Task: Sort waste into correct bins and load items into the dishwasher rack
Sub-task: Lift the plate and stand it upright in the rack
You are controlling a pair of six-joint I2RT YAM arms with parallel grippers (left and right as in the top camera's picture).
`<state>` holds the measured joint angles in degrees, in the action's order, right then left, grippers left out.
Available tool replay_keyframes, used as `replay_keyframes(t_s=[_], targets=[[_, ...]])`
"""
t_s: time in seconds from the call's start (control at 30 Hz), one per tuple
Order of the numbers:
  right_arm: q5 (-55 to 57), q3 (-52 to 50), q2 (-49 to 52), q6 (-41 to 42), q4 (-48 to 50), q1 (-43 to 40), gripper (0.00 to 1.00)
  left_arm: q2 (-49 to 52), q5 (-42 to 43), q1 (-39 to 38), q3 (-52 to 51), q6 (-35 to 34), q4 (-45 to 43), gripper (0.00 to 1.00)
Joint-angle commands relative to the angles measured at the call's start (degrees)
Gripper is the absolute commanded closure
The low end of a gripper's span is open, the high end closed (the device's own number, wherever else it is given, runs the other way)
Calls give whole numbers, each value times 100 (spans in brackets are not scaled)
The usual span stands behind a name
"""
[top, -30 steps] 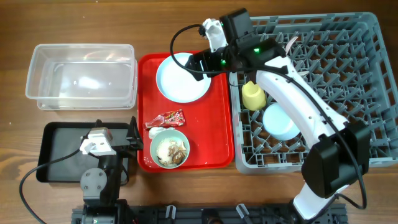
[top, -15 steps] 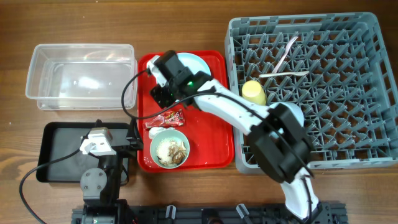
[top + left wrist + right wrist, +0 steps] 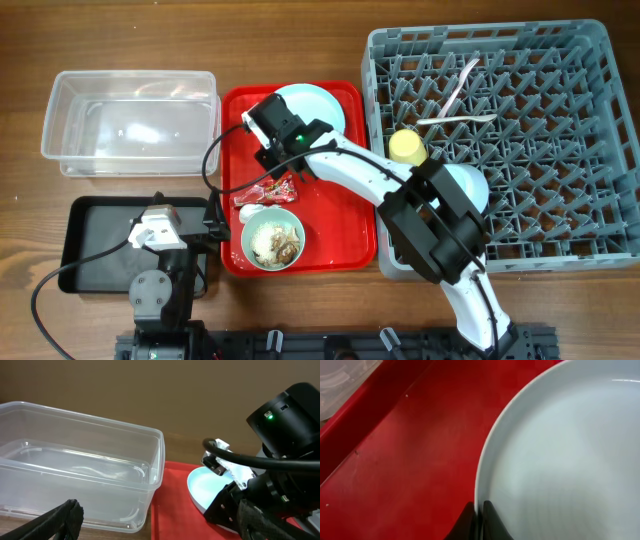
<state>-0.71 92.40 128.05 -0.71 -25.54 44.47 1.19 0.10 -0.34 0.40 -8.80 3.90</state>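
R arm has swung away from the rack (image 3: 600,45) side in the last sec and now reaches across the red tray (image 3: 352,225), w/ its head over the plate's lower-left edge. A sec ago it sat at the plate's rack-side edge. Right gripper (image 3: 479,519) looks clenched on the rim of the plate (image 3: 322,103): the wrist cam shows both fingertips pinched close, w/ the pale rim running straight in between them. The plate is in the back half of the red tray, partly under the arm; can't tell if it's off the surface yet. So it looks like the next item for the rack, where the cup (image 3: 405,148) and white cutlery (image 3: 455,120) already sit. Nothing else has moved. The wrapper (image 3: 272,188), white scrap (image 3: 248,212) and bowl (image 3: 272,243) w/ leftovers lie where they were at the front of the tray, so the waste sort prob. isn't started, and the tub (image 3: 130,76) shows none of it. Left gripper (image 3: 215,228) sits at the right end of the black tray (image 3: 95,205), fingers spread, holding nothing.
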Motion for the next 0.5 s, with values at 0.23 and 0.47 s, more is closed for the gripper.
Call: replay_keyframes(t_s=[0.23, 0.47], targets=[[-1547, 1147, -2594, 658, -485, -1316, 96, 7, 70, -15, -7, 68, 44, 0], [-5790, 1012, -3053, 1443, -1121, -4522, 96, 7, 70, -15, -7, 68, 44, 0]])
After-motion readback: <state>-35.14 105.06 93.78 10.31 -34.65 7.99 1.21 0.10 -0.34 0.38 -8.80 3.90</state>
